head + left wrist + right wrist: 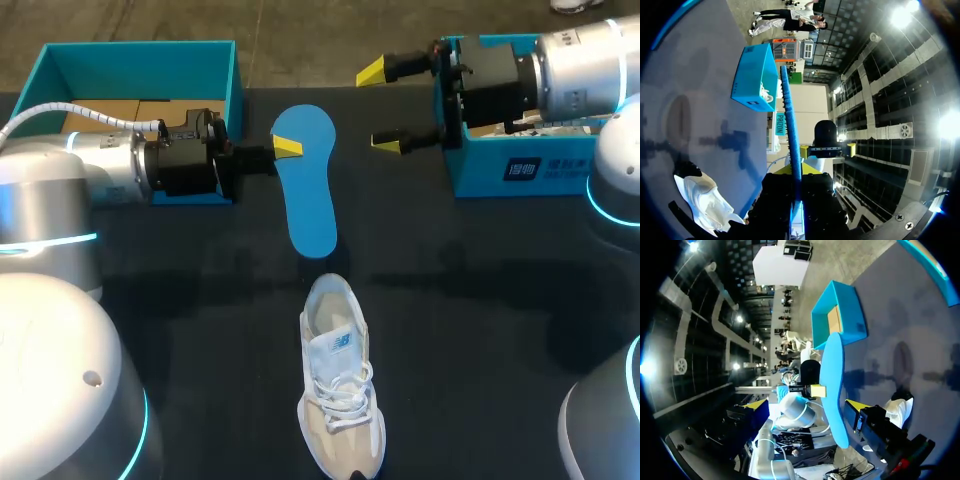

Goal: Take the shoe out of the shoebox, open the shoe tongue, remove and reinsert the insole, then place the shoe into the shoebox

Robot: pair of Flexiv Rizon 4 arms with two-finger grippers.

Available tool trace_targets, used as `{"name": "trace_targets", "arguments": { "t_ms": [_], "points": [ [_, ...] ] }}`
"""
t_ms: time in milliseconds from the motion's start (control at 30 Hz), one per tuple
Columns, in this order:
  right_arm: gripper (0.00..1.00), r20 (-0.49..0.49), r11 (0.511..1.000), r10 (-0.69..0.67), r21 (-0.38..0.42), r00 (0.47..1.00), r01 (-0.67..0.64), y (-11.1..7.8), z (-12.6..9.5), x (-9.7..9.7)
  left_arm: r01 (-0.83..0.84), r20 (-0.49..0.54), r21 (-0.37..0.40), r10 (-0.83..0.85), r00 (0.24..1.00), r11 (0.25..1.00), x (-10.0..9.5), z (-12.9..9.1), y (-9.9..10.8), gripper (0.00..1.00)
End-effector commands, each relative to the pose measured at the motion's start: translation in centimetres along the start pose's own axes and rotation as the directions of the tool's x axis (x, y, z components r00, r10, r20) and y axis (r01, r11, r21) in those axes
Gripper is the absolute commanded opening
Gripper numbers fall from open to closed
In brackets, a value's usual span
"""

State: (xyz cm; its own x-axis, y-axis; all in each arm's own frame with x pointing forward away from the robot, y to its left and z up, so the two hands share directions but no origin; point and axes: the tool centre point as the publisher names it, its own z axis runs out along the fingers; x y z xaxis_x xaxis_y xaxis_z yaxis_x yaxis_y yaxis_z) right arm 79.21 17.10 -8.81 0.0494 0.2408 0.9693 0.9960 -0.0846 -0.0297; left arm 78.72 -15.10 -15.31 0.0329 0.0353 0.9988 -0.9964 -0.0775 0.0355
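Slippage is the risk: the left gripper (287, 148) is closed on one long edge of the blue insole (312, 205), and a twist there could drop it short of the white sneaker (340, 390) lying on the table nearby. The right gripper (380, 107) gapes wide and empty, with the insole just ahead of its jaws, not touching.

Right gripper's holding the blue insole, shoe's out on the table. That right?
No. The left gripper holds the blue insole, clear in the head view; the right gripper is open and empty. The shoe is out on the table, as you said.
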Motion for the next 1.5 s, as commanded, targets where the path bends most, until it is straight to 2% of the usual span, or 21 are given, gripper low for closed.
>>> {"name": "trace_targets", "arguments": {
  "t_ms": [33, 67, 267, 533, 700, 833, 967, 1133, 1200, 1233, 1367, 1467, 1500],
  "points": [
    [1.0, 0.002, 1.0, 0.001, -0.001, 1.0, -0.001, 0.0, 0.2, 0.0, 0.0, 0.004, 0.0, 0.0, 1.0, 1.0, 0.0, -0.1, 0.1, 0.0],
    [1.0, 0.002, 1.0, 0.001, -0.001, 1.0, -0.001, 0.0, 0.2, 0.0, 0.0, 0.004, 0.0, 0.0, 1.0, 1.0, 0.0, -0.1, 0.1, 0.0],
    [1.0, 0.002, 1.0, 0.001, -0.001, 1.0, -0.001, 0.0, 0.2, 0.0, -0.311, -0.014, -0.05, 0.311, 0.95, 0.949, 3.1, -0.1, -0.5, 0.0],
    [1.0, 0.002, 1.0, 0.001, -0.001, 1.0, -0.001, 0.0, 0.2, 0.0, -0.581, -0.013, -0.096, 0.583, 0.813, 0.808, 4.3, -1.1, 1.1, 0.0],
    [1.0, 0.002, 1.0, 0.001, -0.001, 1.0, -0.001, 0.0, 0.2, 0.0, -0.711, -0.032, -0.049, 0.711, 0.703, 0.701, 4.7, -1.9, 1.9, 0.0],
    [1.0, 0.002, 1.0, 0.001, -0.001, 1.0, -0.001, 0.0, 0.2, 0.0, -0.784, -0.051, 0.024, 0.784, 0.619, 0.621, 5.1, -2.4, 1.4, 0.0],
    [1.0, 0.002, 1.0, 0.001, -0.001, 1.0, -0.001, 0.0, 0.2, 0.0, -0.847, -0.077, 0.055, 0.848, 0.524, 0.529, 5.8, -2.5, 0.9, 0.0],
    [1.0, 0.002, 1.0, 0.001, -0.001, 1.0, -0.001, 0.0, 0.2, 0.0, -0.926, -0.099, 0.102, 0.93, 0.353, 0.362, 6.8, -2.9, 0.6, 0.0],
    [1.0, 0.002, 1.0, 0.001, -0.001, 1.0, -0.001, 0.0, 0.2, 0.0, -0.939, -0.118, 0.104, 0.941, 0.317, 0.329, 7.0, -3.2, 0.6, 0.0],
    [1.0, 0.002, 1.0, 0.001, -0.001, 1.0, -0.001, 0.0, 0.2, 0.0, -0.953, -0.114, 0.111, 0.956, 0.269, 0.281, 7.0, -3.3, 0.5, 0.0],
    [1.0, 0.002, 1.0, 0.001, -0.001, 1.0, -0.001, 0.0, 0.2, 0.0, -0.978, -0.148, 0.122, 0.977, 0.152, 0.17, 6.8, -4.0, 0.3, 0.0],
    [1.0, 0.002, 1.0, 0.001, -0.001, 1.0, -0.001, 0.0, 0.2, 0.0, -0.988, -0.152, 0.149, 0.988, 0.016, 0.039, 6.3, -4.5, 0.1, 0.0],
    [1.0, 0.002, 1.0, 0.001, -0.001, 1.0, -0.001, 0.0, 0.2, 0.0, -0.984, -0.125, 0.169, 0.989, -0.076, -0.054, 6.0, -4.5, -0.1, 0.0]
  ]
}}
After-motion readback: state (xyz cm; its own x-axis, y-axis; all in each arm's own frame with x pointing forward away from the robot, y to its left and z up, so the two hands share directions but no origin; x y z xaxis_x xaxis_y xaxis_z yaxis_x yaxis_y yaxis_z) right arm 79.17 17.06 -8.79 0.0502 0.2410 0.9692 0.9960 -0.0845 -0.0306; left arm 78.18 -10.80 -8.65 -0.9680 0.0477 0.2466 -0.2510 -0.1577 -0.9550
